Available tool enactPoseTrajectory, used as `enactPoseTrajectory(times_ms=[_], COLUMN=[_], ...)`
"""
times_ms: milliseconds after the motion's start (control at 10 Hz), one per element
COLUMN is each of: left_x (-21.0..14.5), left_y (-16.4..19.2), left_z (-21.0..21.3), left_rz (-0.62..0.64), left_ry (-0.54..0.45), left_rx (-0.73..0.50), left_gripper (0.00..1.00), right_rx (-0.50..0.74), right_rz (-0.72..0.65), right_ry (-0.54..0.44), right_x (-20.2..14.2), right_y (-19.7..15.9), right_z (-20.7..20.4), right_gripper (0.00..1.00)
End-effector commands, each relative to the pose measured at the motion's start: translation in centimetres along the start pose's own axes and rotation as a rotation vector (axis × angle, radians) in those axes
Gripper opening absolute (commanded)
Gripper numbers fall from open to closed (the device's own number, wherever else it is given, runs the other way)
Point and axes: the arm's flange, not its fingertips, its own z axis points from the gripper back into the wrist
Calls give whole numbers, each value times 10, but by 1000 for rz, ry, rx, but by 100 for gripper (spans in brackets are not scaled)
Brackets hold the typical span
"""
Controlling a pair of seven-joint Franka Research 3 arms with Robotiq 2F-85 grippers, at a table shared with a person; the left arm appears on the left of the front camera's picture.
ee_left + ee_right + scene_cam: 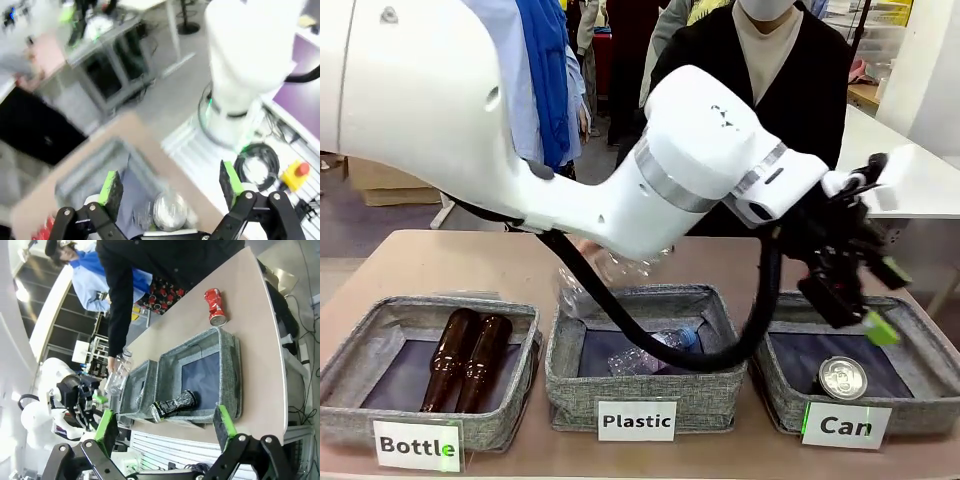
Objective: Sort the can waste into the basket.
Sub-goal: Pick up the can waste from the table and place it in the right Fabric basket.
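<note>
Three grey fabric bins stand in a row on the table (pixel 450 260). Left: "Bottle" bin (pixel 350 365), two brown glass bottles (pixel 465 360) inside. Centre: "Plastic" bin (pixel 570 385), one clear plastic bottle (pixel 650 355) inside. Right: "Can" basket (pixel 920 410), with the dark can (pixel 842 378) lying at its front wall. The left gripper (pixel 885 300) hangs over this basket, jaws spread and empty. The right gripper (pixel 166 424) is likewise spread and empty. The crushed red can (pixel 215 306) lies on the table just outside the basket, on the person's side.
</note>
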Motion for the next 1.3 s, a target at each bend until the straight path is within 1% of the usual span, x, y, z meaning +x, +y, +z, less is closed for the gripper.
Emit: enactPoseTrajectory(times_ms=[0, 100, 300, 600, 900, 1000, 1200], left_x=[0, 1, 1, -1, -5, -9, -16], left_y=[-5, -3, 7, 12, 16, 15, 6], left_z=[-18, -16, -9, -9, -7, 2, 49], left_rz=[-21, -9, 78, 100, 107, 98, 98], left_ry=[-231, -230, -253, -226, -211, -203, -116], left_rx=[-92, -5, 93, 145, 163, 199, 304], left_gripper=[100, 100, 100, 100, 100, 100, 100], right_rx=[6, 11, 33, 38, 30, 34, -43], right_rz=[-90, -88, -126, -110, -101, -86, -86], right_ry=[-19, -29, -33, -45, -39, -13, 78], right_x=[1, 1, 6, 4, 4, 5, 15], right_y=[-2, -1, -10, -7, -5, -2, 7], right_z=[14, 15, 20, 20, 17, 9, -36], right_gripper=[100, 100, 100, 100, 100, 100, 100])
